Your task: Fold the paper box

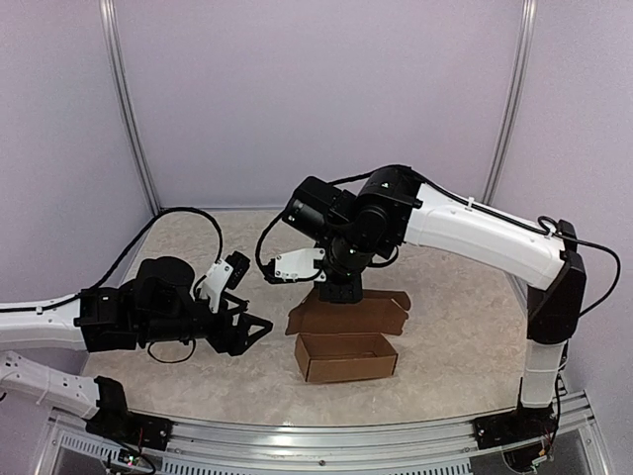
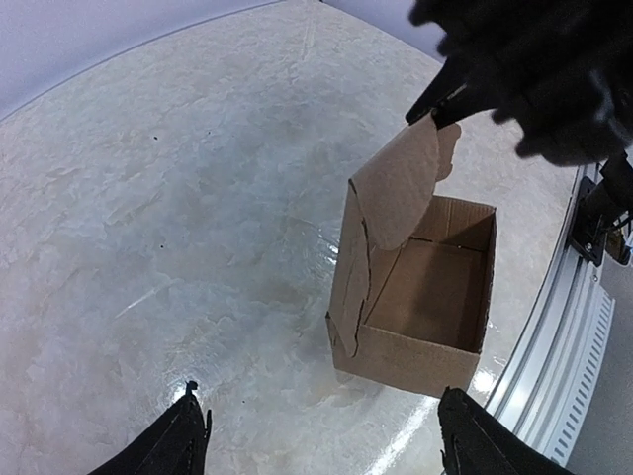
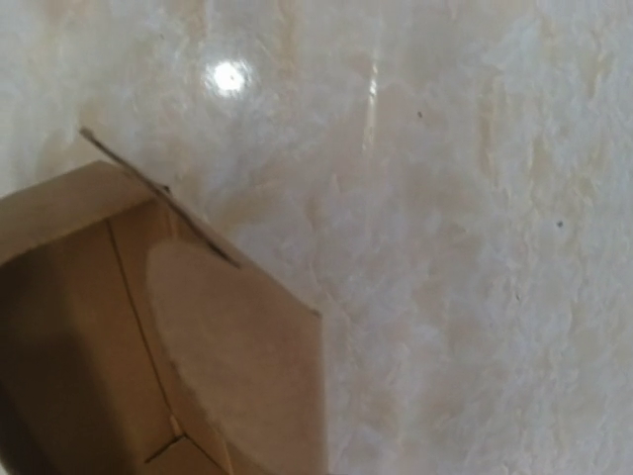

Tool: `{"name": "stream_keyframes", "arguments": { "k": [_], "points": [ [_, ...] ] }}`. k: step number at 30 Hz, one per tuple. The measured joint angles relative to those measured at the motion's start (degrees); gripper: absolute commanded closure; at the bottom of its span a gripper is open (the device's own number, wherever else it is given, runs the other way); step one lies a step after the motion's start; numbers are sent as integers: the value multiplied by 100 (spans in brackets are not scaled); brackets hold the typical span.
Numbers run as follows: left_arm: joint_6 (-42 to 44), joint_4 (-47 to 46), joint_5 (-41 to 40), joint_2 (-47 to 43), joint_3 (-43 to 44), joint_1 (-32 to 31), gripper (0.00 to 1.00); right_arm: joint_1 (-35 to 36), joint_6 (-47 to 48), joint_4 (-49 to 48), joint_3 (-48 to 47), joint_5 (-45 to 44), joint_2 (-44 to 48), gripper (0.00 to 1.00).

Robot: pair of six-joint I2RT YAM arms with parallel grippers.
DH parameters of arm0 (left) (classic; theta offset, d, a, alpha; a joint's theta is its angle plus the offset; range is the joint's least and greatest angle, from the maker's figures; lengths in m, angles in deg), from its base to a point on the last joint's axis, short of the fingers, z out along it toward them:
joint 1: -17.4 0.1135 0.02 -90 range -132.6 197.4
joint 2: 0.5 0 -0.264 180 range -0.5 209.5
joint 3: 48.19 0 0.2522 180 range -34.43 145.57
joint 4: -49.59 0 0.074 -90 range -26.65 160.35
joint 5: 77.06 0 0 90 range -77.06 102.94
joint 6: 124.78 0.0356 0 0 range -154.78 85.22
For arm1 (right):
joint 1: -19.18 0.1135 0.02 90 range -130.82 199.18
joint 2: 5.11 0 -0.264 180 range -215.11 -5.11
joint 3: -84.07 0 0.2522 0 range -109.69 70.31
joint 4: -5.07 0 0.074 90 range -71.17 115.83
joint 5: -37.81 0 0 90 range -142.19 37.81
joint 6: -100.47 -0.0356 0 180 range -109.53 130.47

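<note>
The paper box (image 1: 346, 358) is a brown cardboard tray standing open near the table's front, with its lid flap (image 1: 348, 315) raised behind it. In the left wrist view the paper box (image 2: 420, 307) shows an empty inside, and its lid flap (image 2: 396, 188) stands up. My right gripper (image 2: 445, 99) is shut on the flap's top edge and comes down from above (image 1: 336, 293). My left gripper (image 1: 255, 332) hangs open to the left of the box, clear of it; its two fingertips (image 2: 188, 435) frame the box's near end. The right wrist view shows the box's open inside, a flap (image 3: 227, 336) and much of the tabletop; its own fingers are hidden.
A metal rail (image 2: 564, 366) runs along the table's near edge, right beside the box. Pale walls and corner posts (image 1: 129, 109) close in the back and sides. The marbled tabletop (image 1: 198, 247) stretches behind and to the left of the box.
</note>
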Motion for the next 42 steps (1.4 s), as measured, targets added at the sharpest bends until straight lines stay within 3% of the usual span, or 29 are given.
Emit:
{"name": "stream_keyframes", "arguments": {
  "k": [6, 11, 18, 33, 42],
  "points": [
    [356, -254, -90, -7, -48, -214, 32, 15, 7, 328, -498, 195, -273, 100],
    [494, -640, -109, 20, -101, -262, 47, 70, 9, 450, -579, 280, -275, 100],
    [590, -1204, -4, 136, -243, -271, 57, 79, 9, 479, -579, 461, -273, 100],
    [514, -2111, 264, -74, -804, -291, 58, 85, -72, -72, 299, 772, 629, 100],
    [518, -2317, 439, 35, -804, -293, 58, 87, -138, -302, 398, 817, 708, 100]
  ]
}}
